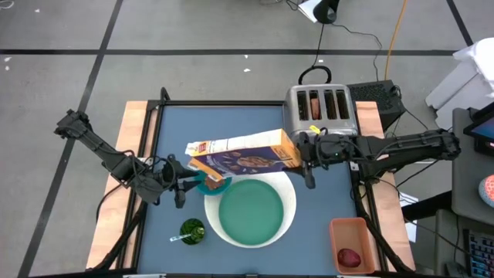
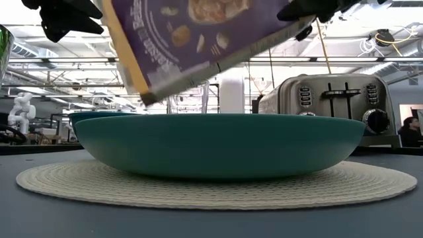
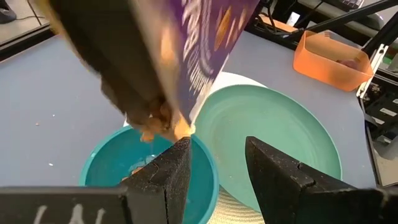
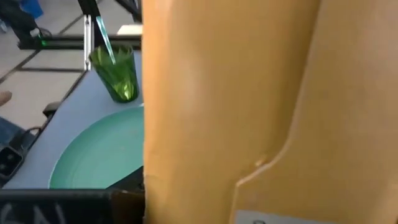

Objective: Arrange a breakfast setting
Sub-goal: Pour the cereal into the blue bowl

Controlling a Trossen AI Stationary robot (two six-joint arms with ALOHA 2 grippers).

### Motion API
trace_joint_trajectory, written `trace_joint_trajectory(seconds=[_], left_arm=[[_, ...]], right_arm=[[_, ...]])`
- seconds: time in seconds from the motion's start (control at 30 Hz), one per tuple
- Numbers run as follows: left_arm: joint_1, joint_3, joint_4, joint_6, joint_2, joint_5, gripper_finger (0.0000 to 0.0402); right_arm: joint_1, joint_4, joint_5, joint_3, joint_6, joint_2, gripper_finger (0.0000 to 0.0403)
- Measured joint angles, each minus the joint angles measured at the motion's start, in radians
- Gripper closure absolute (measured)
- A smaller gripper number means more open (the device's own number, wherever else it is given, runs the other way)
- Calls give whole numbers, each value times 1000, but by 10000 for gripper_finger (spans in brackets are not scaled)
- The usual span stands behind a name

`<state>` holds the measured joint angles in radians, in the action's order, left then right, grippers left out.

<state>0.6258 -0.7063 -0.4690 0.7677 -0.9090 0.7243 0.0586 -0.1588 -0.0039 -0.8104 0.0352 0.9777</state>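
Observation:
The purple cereal box (image 1: 247, 158) hangs tilted above the table with my right gripper (image 1: 305, 154) shut on it. Its open end (image 3: 158, 124) points down over the small teal bowl (image 3: 124, 165), and brown cereal pieces show at the mouth. The bowl stands beside the big teal plate (image 1: 251, 210), which rests on a round white woven mat (image 2: 370, 185). My left gripper (image 3: 214, 174) hovers open above the bowl's near rim, with nothing between its fingers. A green glass (image 1: 192, 230) with a thin stick in it stands near the front edge. My right gripper holds the cereal box by its closed end (image 1: 292, 153), coming at it about level from the table's right side. The box (image 4: 267, 112) fills the wrist view and hides the fingers. It is lifted clear, slanting down to the left toward the bowl.
A steel toaster (image 1: 320, 108) with brown pieces in its slots stands at the far right, just behind my right arm. An orange bin (image 1: 353, 243) holding a red apple (image 1: 349, 257) sits at the near right corner. Bare blue tabletop lies at the far left.

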Motion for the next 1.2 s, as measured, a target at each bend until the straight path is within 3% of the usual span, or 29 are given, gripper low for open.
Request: trace_joint_trajectory(seconds=[0.7,1.0,1.2], left_arm=[[-1,0,10,2,-1,18,243],[-73,0,178,-126,-1,59,243],[-123,0,180,-135,-1,61,243]], right_arm=[[0,12,-1,-1,-3,-11,223],[0,20,0,-1,-2,-11,222],[0,21,6,-1,1,-11,220]])
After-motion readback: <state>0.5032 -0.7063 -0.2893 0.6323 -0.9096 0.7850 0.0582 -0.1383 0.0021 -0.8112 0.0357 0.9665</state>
